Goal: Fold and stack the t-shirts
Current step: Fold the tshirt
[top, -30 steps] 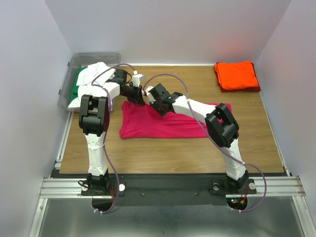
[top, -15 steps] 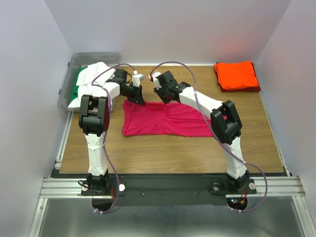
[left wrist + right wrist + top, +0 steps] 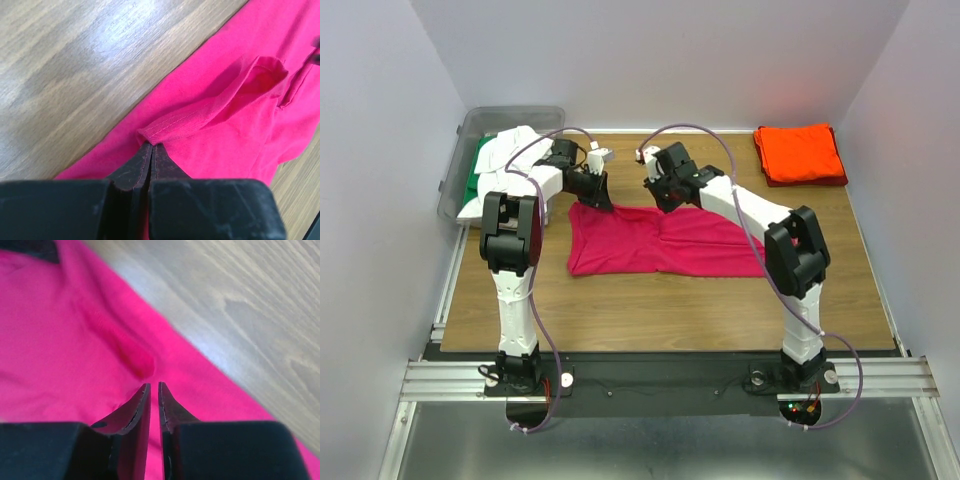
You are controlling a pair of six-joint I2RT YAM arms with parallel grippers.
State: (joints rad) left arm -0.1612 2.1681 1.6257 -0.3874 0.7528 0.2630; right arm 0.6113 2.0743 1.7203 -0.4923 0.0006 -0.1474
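Swinging right along the far edge of the magenta-pink t-shirt (image 3: 650,245) over the past second, the right gripper (image 3: 665,204) now sits near the middle of that edge, its elbow carried further to the right as well. The left gripper (image 3: 603,204) has not shifted from the shirt's far left corner.

The shirt lies spread flat on the wooden table (image 3: 720,300), between the two arms and slightly left of centre, its long side running left to right. Seen from the left wrist, the left gripper's black fingers (image 3: 137,167) are pressed tight together on a small raised fold of the stitched hem, with bare wood just beyond the edge. Seen from the right wrist, the right gripper's fingers (image 3: 132,412) are drawn to a narrow slit, empty above a pucker of the same pink cloth that shows beyond their tips; the table edge of the shirt passes just beside them.

A bright orange-red t-shirt (image 3: 800,152) rests folded at the far right corner of the table, well apart from the pink one. At the far left, a white t-shirt (image 3: 510,150) and a green one (image 3: 475,172) lie heaped in a clear grey plastic bin (image 3: 510,113), spilling over its near side.
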